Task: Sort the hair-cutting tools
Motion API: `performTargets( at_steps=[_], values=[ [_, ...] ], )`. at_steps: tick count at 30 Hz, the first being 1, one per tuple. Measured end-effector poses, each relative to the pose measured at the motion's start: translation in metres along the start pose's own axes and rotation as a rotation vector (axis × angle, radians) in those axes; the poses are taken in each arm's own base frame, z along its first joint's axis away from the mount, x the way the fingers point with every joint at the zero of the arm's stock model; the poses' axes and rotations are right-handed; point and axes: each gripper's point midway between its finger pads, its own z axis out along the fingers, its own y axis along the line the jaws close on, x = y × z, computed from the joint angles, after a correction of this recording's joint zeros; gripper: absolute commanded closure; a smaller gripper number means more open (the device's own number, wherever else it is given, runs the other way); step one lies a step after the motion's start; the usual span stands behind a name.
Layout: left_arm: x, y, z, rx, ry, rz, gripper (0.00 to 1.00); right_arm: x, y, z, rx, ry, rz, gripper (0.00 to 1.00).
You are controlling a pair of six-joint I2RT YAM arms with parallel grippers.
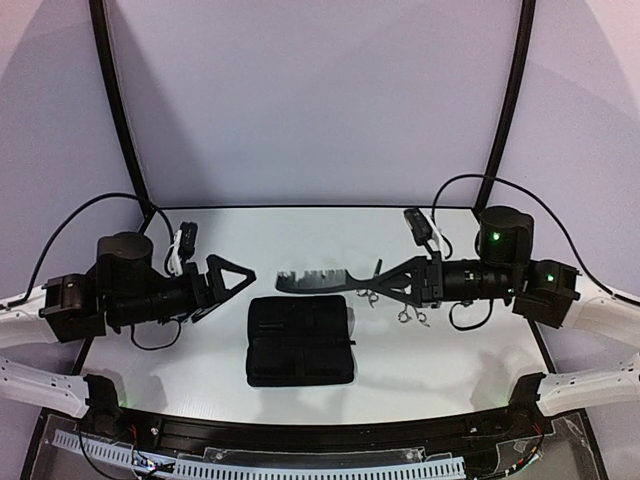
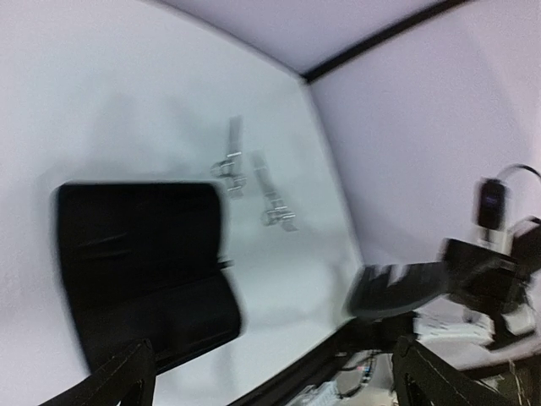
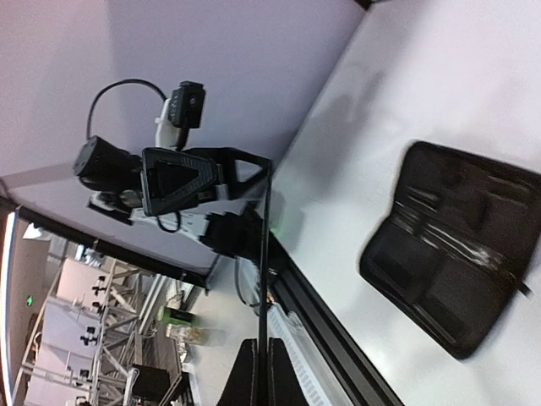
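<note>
Two arms reach toward each other over the white table (image 1: 200,365). At the left, the left gripper (image 1: 245,276) hangs above the table with nothing in it. Its own wrist camera shows its fingers (image 2: 127,376) spread far apart at the bottom corners of that view.

Just right of it, near the front middle of the table, a flat black case (image 1: 300,340) lies open with both halves face up. The top view shows only dark panels and seams inside it. The right wrist view adds pockets and a few thin pale streaks across one half, but they are too blurred to tell whether any tool sits there.

Above the far edge of the case, a slim black comb (image 1: 312,279) hangs in the air, lying level with its teeth pointing up, away from the table. The right wrist camera sees it edge-on as a thin dark line rising from between the fingers. The left wrist camera shows it as a blurred dark bar off the table's edge.

Right of the case, two small silver pairs lie flat on the bare table, outside the case. The first scissors (image 1: 368,296) are just beside its far right corner and the second scissors (image 1: 412,317) a little farther right. They lie close together but apart, partly under the right arm. The left wrist view shows their blades and ring handles more plainly.

At the right, the right gripper (image 1: 378,280) is clamped on the comb's handle end.
</note>
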Motion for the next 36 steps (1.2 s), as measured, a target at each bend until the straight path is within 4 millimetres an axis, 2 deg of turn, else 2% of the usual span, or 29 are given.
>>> performTargets(
  at_steps=[3, 7, 10, 11, 14, 18, 24, 28, 36],
  values=[
    [0.014, 0.042, 0.001, -0.171, 0.05, -0.049, 0.01, 0.011, -0.029, -0.013, 0.091, 0.017, 0.052, 1.0],
    [0.044, 0.106, 0.009, -0.391, 0.149, -0.103, 0.02, 0.034, -0.073, -0.022, 0.206, 0.066, 0.14, 1.0],
    [0.066, 0.143, 0.017, -0.517, 0.234, -0.124, 0.1, 0.049, -0.096, -0.022, 0.252, 0.113, 0.196, 1.0],
    [0.071, 0.149, 0.018, -0.537, 0.255, -0.125, 0.14, 0.053, -0.101, -0.02, 0.258, 0.128, 0.21, 1.0],
    [0.082, 0.158, 0.024, -0.565, 0.308, -0.128, 0.23, 0.063, -0.114, -0.016, 0.266, 0.161, 0.246, 1.0],
    [0.091, 0.158, 0.034, -0.549, 0.35, -0.131, 0.32, 0.073, -0.127, -0.015, 0.278, 0.185, 0.29, 1.0],
    [0.104, 0.164, 0.051, -0.54, 0.406, -0.122, 0.46, 0.073, -0.127, -0.014, 0.255, 0.181, 0.294, 1.0],
    [0.111, 0.172, 0.058, -0.561, 0.427, -0.115, 0.56, 0.08, -0.132, -0.013, 0.247, 0.191, 0.309, 1.0],
    [0.121, 0.189, 0.066, -0.612, 0.449, -0.105, 0.63, 0.083, -0.138, -0.009, 0.244, 0.199, 0.328, 1.0]
  ],
)
